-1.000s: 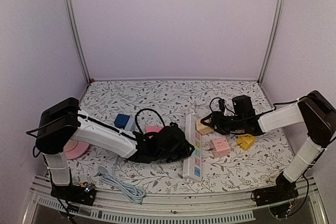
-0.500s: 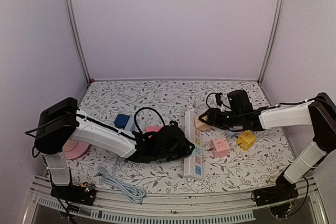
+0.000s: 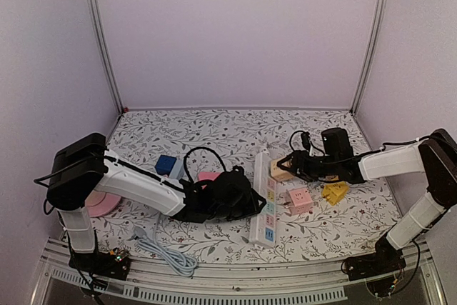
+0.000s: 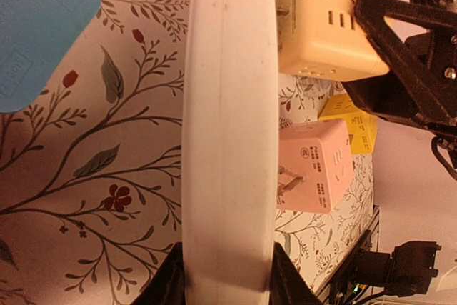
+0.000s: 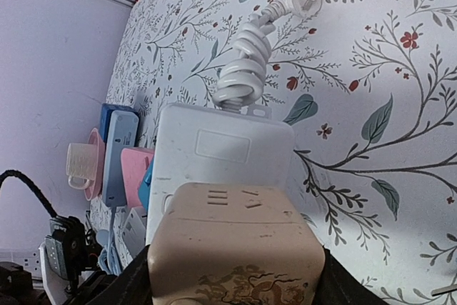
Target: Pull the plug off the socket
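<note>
The socket is a long white power strip (image 3: 265, 201) (image 4: 228, 133) lying on the floral table. My left gripper (image 3: 250, 201) (image 4: 228, 280) is shut across its width near the middle. The plug is a cream cube adapter (image 3: 279, 171) (image 4: 325, 23) (image 5: 235, 248) at the strip's far end, on its right side. My right gripper (image 3: 287, 169) (image 5: 235, 276) is shut on this cube. In the left wrist view a metal prong (image 4: 283, 11) shows in the narrow gap between cube and strip; I cannot tell whether its tip still sits in the strip.
A pink cube adapter (image 3: 299, 200) (image 4: 318, 166) and a yellow one (image 3: 333, 191) (image 4: 350, 123) lie right of the strip. Left of it are a blue cube (image 3: 166, 165), a pink one (image 3: 208, 176), a pink cup (image 3: 100, 203) and a grey cable (image 3: 164, 250). The strip's coiled cord (image 5: 246, 69) trails away.
My right arm swung a little left and away, then came back right and nearer, carrying the cream cube with it. The left gripper and the strip have barely shifted.
</note>
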`<state>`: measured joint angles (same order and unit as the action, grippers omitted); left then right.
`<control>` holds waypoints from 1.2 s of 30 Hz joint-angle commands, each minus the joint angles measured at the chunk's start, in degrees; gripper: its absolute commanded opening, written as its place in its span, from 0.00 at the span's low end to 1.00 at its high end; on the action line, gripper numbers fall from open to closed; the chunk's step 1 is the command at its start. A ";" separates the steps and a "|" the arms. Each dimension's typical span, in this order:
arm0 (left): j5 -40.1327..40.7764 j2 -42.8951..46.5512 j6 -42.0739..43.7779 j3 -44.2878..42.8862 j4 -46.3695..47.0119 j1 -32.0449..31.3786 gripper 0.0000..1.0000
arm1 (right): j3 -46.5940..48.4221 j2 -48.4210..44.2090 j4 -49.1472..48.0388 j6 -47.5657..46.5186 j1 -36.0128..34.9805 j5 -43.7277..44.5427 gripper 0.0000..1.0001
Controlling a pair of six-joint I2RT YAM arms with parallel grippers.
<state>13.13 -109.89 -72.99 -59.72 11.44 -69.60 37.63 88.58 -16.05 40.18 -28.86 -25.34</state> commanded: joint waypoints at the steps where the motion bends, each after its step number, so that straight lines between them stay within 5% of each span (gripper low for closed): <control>1: 8.72 -1.42 -3.45 2.71 -10.43 2.89 0.00 | 2.20 -4.12 0.76 -4.49 -2.86 -1.23 0.08; 14: 8.67 -1.54 -3.25 2.44 -10.39 2.83 0.00 | 6.11 -4.59 10.07 -10.39 -6.78 9.74 0.08; 22: 8.41 -2.20 -2.73 1.02 -10.72 2.87 0.00 | 6.07 -4.83 8.97 -9.59 -7.79 7.78 0.08; 30: 9.10 -0.87 -2.78 2.14 -11.09 2.94 0.00 | 2.10 -6.87 3.99 -8.29 -0.20 -3.33 0.08; 36: 9.20 -0.64 -2.50 2.15 -11.09 3.18 0.00 | 1.18 -7.16 3.97 -8.29 1.15 -2.70 0.09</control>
<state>13.43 -109.84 -71.64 -59.86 11.97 -69.60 39.57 85.49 -9.10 36.58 -28.62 -23.73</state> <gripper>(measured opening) 0.311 0.624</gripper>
